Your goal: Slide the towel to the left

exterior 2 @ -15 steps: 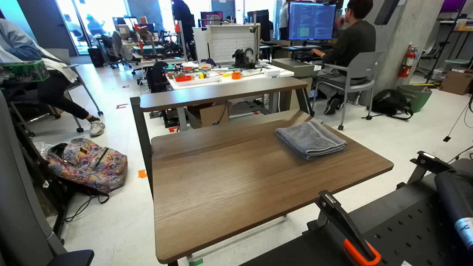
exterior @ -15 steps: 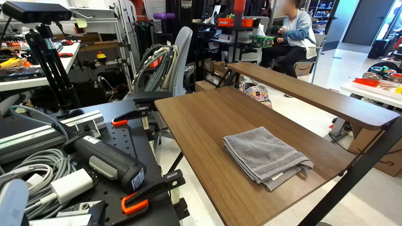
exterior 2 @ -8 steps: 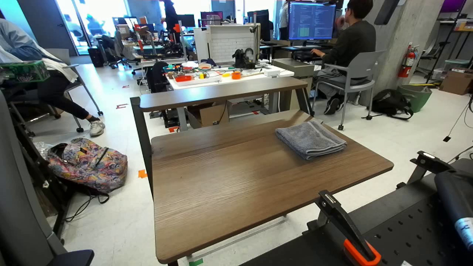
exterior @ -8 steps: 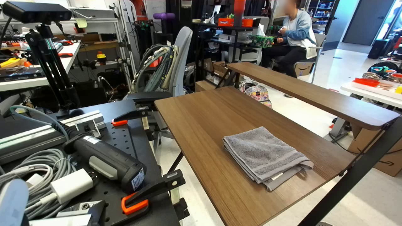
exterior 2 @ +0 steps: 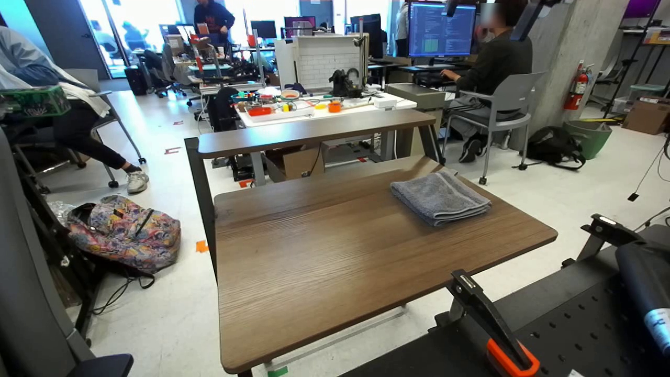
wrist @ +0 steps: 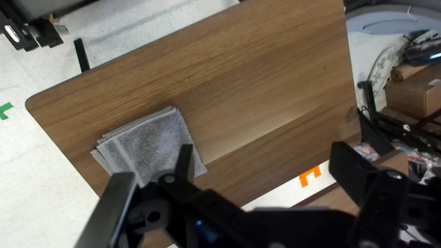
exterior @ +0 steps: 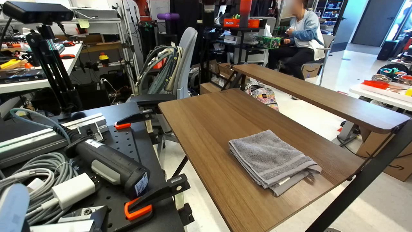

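Note:
The folded grey towel (exterior: pixel 273 159) lies flat on the brown wooden table (exterior: pixel 206 119), close to one short end. It also shows in an exterior view (exterior 2: pixel 439 196) at the right part of the tabletop. In the wrist view the towel (wrist: pixel 151 143) is at lower left, its lower part hidden behind one finger (wrist: pixel 185 160). My gripper (wrist: pixel 262 152) is open and empty, its fingers wide apart, high above the table and not touching the towel. In an exterior view dark fingers (exterior 2: pixel 525 23) show at the top edge.
A raised wooden shelf (exterior: pixel 315 93) runs along the table's long side on dark metal supports (exterior 2: pixel 201 193). A black perforated bench (exterior: pixel 125 145) with clamps (exterior: pixel 138 209) and a dark handheld device (exterior: pixel 106 164) stands by the opposite side. A grey chair (exterior: pixel 186 64) stands beyond the table.
The gripper has shifted at the top of both exterior views; in one of them it moved left and a second dark tip now shows. The towel has not moved. A background person moved left.

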Available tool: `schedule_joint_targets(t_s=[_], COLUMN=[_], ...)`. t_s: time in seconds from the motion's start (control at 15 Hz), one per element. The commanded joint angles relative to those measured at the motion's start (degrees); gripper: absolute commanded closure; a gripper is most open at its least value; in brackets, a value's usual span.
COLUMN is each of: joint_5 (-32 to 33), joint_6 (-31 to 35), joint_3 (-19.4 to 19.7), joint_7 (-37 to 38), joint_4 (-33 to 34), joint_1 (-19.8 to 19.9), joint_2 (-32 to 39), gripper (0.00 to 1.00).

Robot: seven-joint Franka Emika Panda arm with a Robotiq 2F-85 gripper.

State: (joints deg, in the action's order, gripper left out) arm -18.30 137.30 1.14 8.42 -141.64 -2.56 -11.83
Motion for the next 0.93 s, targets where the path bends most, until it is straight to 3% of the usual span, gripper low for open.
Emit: schedule_joint_targets(t_s=[0.0, 0.4, 0.87], joint_5=[-0.2, 3.8, 6.5], joint_6=[8.4, 13.3, 9.8], joint_3=[-0.8, 1.5, 6.7], joint_7=[4.5, 12.5, 18.3], joint_4=[6.8, 18.8, 32.3], joint_1=[1.1, 1.8, 1.5], joint_2=[12.2, 31.6, 48.2], gripper=[0.0, 0.0, 0.0])
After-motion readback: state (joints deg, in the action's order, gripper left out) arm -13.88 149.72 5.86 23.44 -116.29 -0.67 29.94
